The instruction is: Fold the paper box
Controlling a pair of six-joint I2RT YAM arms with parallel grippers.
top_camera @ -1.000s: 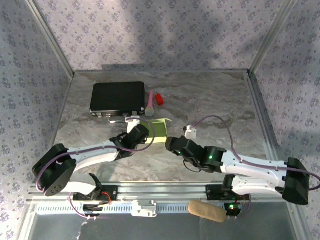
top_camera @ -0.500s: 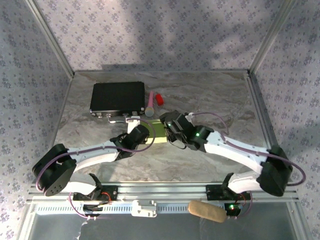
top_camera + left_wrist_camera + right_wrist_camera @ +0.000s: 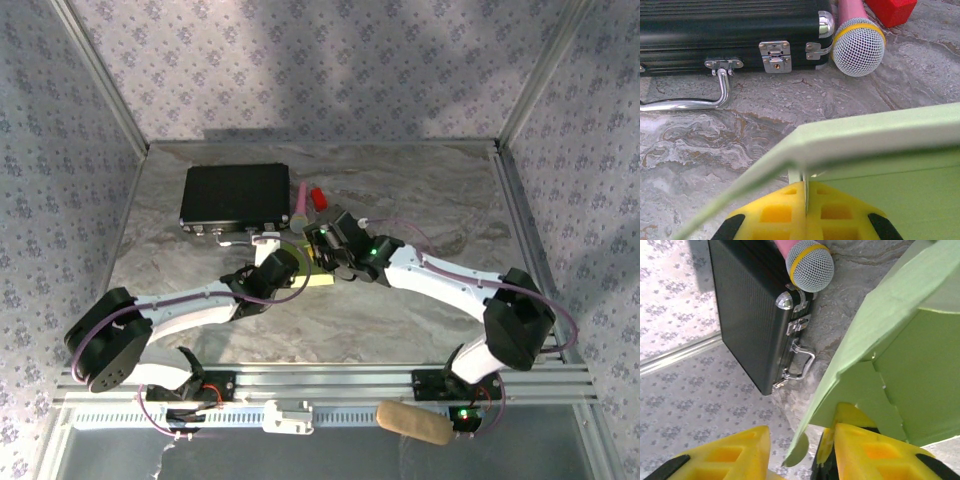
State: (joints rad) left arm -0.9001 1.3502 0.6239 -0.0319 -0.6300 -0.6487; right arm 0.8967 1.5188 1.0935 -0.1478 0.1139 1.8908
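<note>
The left gripper (image 3: 805, 202) presses its yellow pads together on a lower edge of the pale green thin-card paper box (image 3: 880, 140). This seems meant to anchor the box near the table's middle while the right gripper (image 3: 801, 442), fingers apart on either side of a loose flap, lines up to pinch or bend it. The box sits on a grey marbled tabletop (image 3: 430, 200), near a black rectangular latched case (image 3: 235, 195), a pink mesh-headed microphone (image 3: 858, 45) and a small red block (image 3: 318, 197), within floral-patterned wall panels (image 3: 300, 60).
</note>
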